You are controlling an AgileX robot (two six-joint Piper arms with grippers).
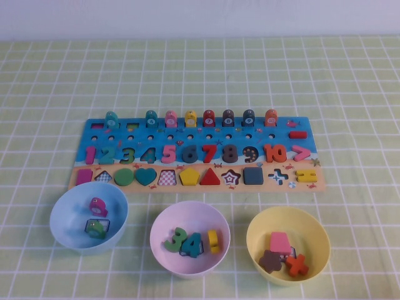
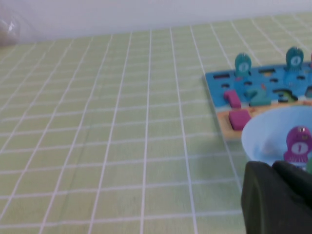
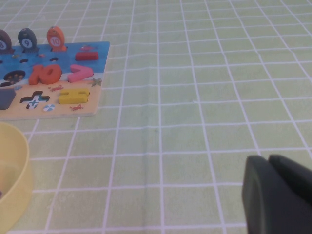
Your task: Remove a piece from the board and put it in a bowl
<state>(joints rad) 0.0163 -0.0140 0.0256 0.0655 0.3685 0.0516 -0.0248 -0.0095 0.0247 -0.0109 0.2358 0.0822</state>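
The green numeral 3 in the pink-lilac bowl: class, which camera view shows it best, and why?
The high view: the green numeral 3 lies in plain sight in the pink-lilac bowl, beside the teal 4. Neither wrist view shows it; each shows its own claw parked away from that bowl.

The surface has a green cloth with white squares. The board lies in the middle. Near it stand three bowls in a row: blue bowl left, pink bowl middle, yellow bowl right.
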